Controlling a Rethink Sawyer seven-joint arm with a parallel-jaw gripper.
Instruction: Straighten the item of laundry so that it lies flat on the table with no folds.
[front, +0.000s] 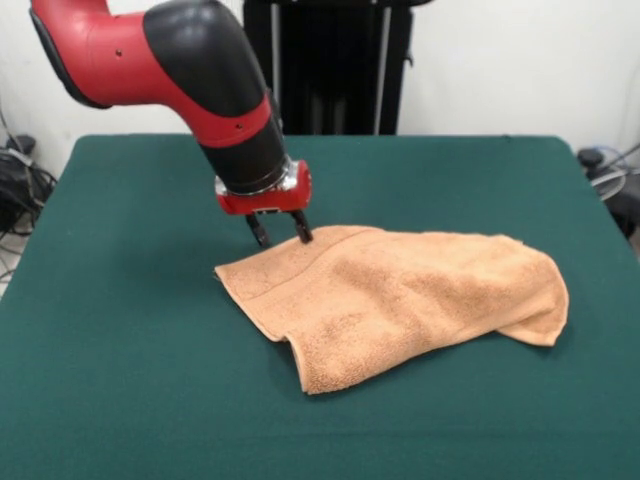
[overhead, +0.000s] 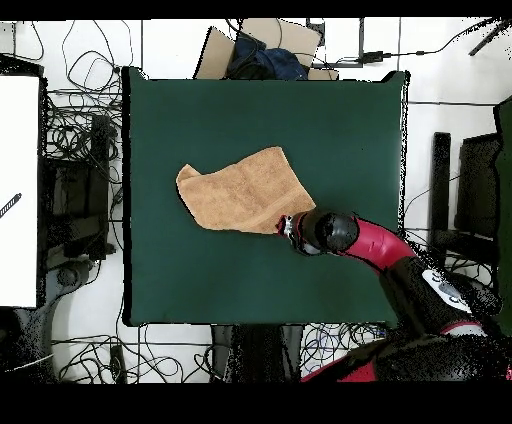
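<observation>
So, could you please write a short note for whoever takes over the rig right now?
Gripper: down at the far edge of the towel, fingers apart, tips at or just above the cloth; whether they touch it cannot be told. It holds nothing.
Towel: near the middle of the table, doubled over on itself, with a rounded fold at one end and a layer edge showing along the near side.
Done: nothing visibly flattened.
Left: probably grasp the upper layer at that edge, draw it open, then spread the towel until it lies flat without folds.
</observation>
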